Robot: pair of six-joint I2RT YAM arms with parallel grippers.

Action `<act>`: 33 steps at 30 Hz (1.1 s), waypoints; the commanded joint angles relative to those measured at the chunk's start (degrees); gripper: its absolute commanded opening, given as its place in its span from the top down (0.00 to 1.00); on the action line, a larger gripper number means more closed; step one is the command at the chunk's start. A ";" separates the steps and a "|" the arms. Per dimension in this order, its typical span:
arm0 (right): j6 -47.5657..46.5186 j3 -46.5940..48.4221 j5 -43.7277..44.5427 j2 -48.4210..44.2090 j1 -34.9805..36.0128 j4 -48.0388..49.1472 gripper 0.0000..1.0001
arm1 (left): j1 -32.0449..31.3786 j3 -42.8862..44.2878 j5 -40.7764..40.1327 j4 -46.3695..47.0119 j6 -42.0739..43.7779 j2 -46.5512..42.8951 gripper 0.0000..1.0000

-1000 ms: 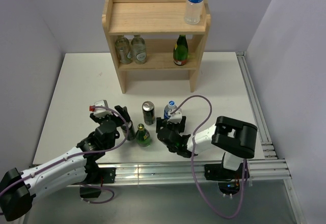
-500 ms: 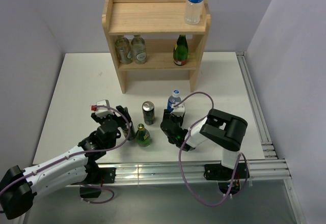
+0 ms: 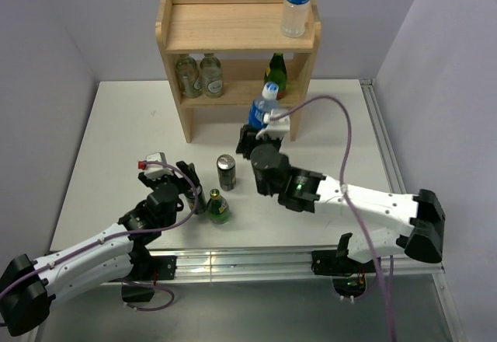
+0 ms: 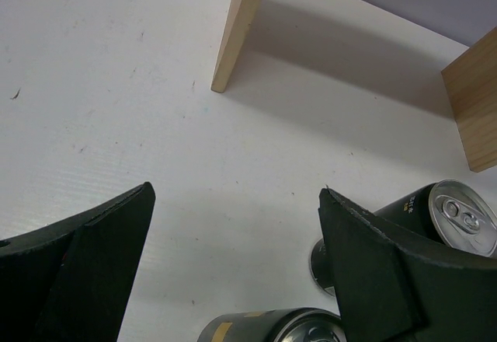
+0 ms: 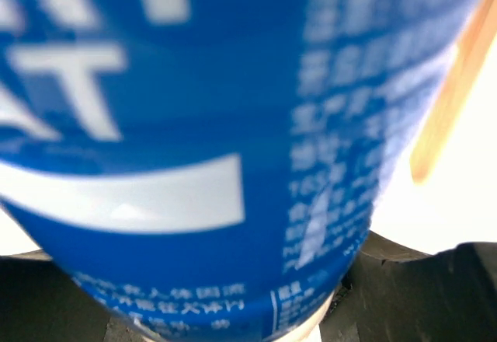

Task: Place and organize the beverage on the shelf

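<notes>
Blue-labelled water bottle [image 3: 264,113] sits clamped in the right gripper [image 3: 262,134], at five o'clock off the shelf [image 3: 233,40]. Left gripper [image 4: 233,256] hangs wide open, empty. Swinging in, the load could topple the green bottle [image 3: 276,74] at twelve o'clock.

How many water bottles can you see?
2. One water bottle stands on the shelf top, right end; the second water bottle is held by the right gripper in front of it. None looks hidden.

The right end effector [image 3: 260,129] has lifted the water bottle [image 3: 262,110] toward the shelf [image 3: 225,25].
</notes>
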 commanded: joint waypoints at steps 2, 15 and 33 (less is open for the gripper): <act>-14.85 18.40 0.17 -2.97 -0.26 -1.86 1.00 | 0.24 1.24 -0.23 1.39 0.36 -0.60 0.06; -28.25 78.94 -10.02 27.51 -10.35 -20.65 1.00 | 0.33 0.27 0.38 1.48 0.27 -2.62 0.06; -25.18 86.46 -17.76 36.15 -24.25 -17.24 1.00 | 0.24 0.45 0.74 1.57 0.27 -2.36 0.06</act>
